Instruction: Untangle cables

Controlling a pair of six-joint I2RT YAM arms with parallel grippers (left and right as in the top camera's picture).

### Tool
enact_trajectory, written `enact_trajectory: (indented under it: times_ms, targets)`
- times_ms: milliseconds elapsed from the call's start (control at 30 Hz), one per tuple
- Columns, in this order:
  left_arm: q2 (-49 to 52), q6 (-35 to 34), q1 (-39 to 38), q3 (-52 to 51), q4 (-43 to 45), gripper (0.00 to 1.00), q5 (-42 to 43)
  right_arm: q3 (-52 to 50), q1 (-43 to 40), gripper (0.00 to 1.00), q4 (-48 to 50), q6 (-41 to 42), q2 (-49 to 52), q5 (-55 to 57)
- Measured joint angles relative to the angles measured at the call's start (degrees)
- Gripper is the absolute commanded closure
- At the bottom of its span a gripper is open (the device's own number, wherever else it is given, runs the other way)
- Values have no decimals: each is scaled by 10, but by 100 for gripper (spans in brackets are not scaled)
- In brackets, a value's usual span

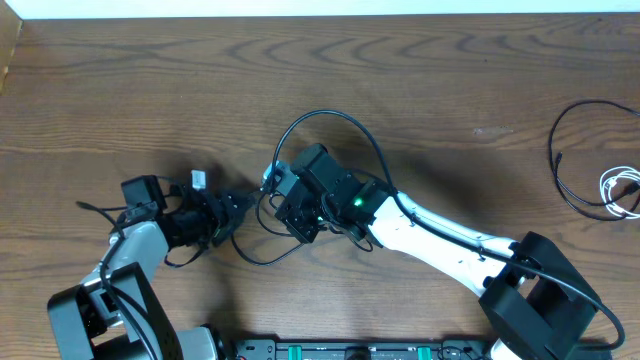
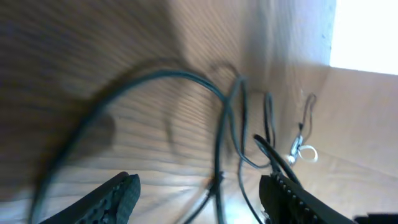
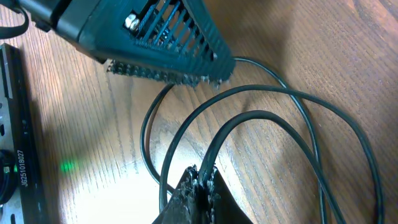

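Black cable (image 1: 330, 113) at the middle of the table (image 1: 150, 90), a slack strand trailing toward the near edge, and both arms are right on top of it. Right gripper (image 3: 200, 182) is clenched tight on it: one strand comes up out of the pinched tips and sweeps off in a wide curve across the wood. Left gripper (image 2: 199, 183) is released, jaws spread wide, and strands of the same tangle run through the gap between them. Neither pad seems to touch them, but the wrist view is blurred, so which strand crosses over which there is hard to say. Off at the far right, well apart from all this, a second black cable (image 1: 575, 150) lies in an open curve with the white cable (image 1: 622, 188) coiled just beside it, no gripper on either. So the step in hand reads as the left taking its own hold while the right anchors. To do it well, close on one strand only, not two, near the crossing but clear of the right's pinch. Then draw away low along the table and slowly, watching that the loop opens rather than cinches; if it tightens, ease back and pick the other strand
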Motion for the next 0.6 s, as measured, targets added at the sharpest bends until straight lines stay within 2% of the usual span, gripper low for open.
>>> enact_trajectory:
  times_ms: [233, 400, 600]
  targets:
    - [0, -9, 4, 0, -2, 32, -73, 0, 0, 99, 28, 10, 13, 0]
    - [-2, -26, 5, 2, -7, 41, -124, 0, 0, 99, 55, 29, 59, -1]
    - [-6, -32, 5, 3, -11, 42, -146, 0, 5, 99, 62, 36, 101, -1]
